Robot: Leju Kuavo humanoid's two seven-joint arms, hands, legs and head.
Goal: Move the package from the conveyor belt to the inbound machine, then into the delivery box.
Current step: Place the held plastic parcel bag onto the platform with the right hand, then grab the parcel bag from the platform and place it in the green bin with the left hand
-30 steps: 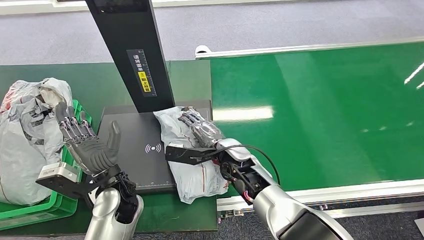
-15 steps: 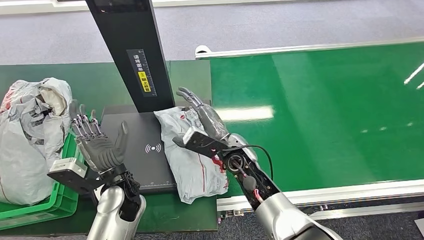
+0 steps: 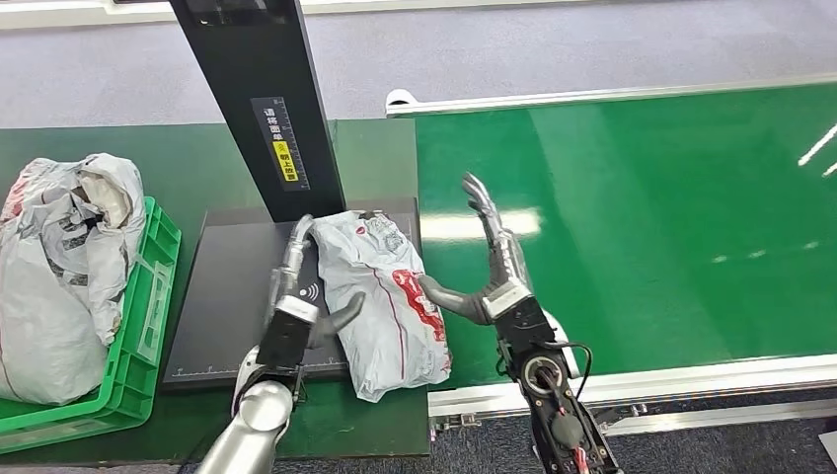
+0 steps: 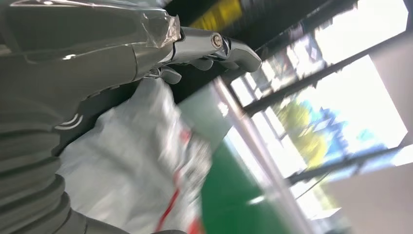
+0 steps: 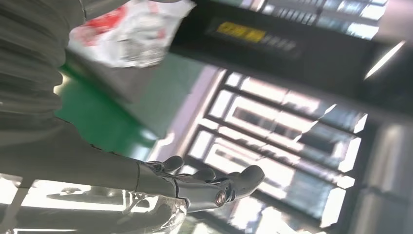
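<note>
Head view, package: grey-white package [image 3: 383,301] lying mostly on the inbound machine [image 3: 232,296], near end at its edge; off the conveyor belt [image 3: 642,217] for good.
Head view, right robot hand [image 3: 491,272]: lifted clear of the package since a second ago, now beside it over the belt edge, fingers spread and pointing up, nothing held.
Head view, left robot hand [image 3: 296,296]: swung across from beside the delivery box [image 3: 148,296], now edge-on along the package's left side, thumb lying against the bag; no closed grip to be seen.
Head view, delivery box: green crate at the left, already stuffed with another grey bag [image 3: 59,257].
Left wrist view: blurred with motion; fingers [image 4: 214,46] stretched out above the white bag [image 4: 141,165], open, nothing between them.
Right wrist view: fingers [image 5: 214,183] loosely extended and bare, package [image 5: 131,29] well apart behind.
Meaning: handover under way by the look of it; scan leg done, left-hand grasp and lift into the crate likely next.
</note>
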